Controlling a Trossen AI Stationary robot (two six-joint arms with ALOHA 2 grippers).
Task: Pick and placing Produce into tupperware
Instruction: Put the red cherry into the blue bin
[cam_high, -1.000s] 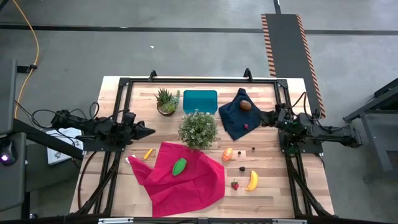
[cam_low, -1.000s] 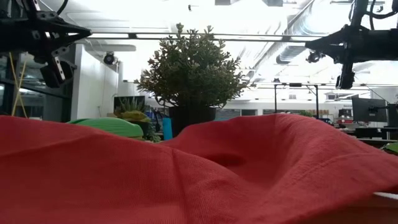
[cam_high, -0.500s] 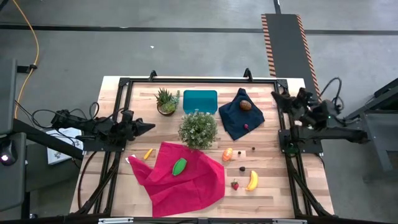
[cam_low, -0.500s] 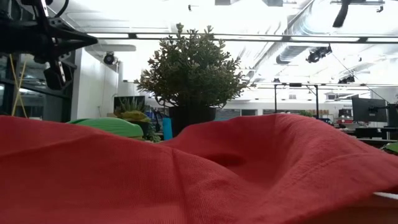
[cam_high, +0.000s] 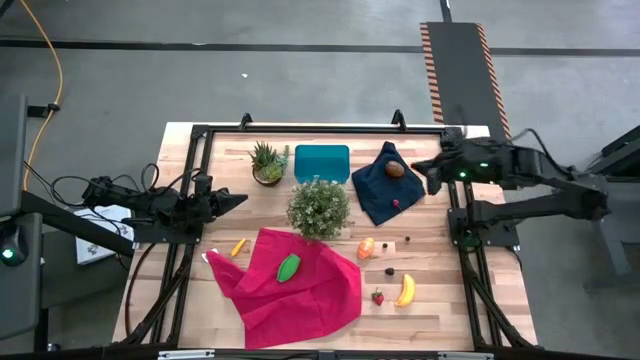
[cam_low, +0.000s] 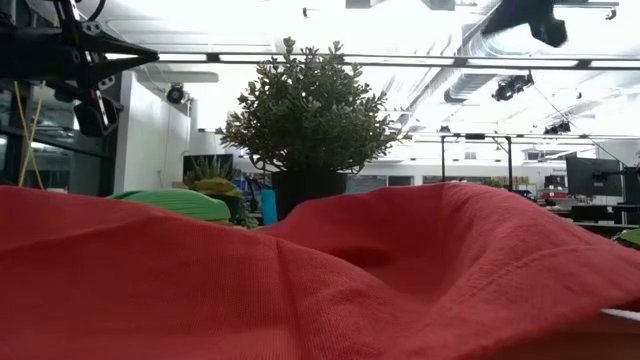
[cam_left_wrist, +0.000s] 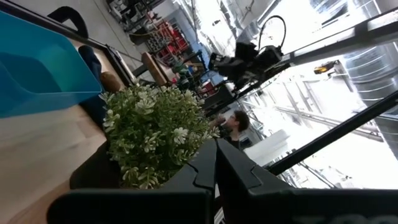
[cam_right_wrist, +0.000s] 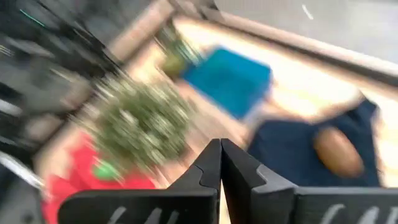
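Grey concrete floor (cam_high: 300, 90), hazard-striped ramp (cam_high: 460, 70), bright ceiling lights (cam_low: 400, 30).

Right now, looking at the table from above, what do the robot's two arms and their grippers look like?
Both arms are dark, nearly black, built of jointed segments with black cables looping along them. The left gripper and the right gripper each taper to a point made by two slim dark fingers. A small green light glows on the right arm's wrist. No coloured markings show on either arm.
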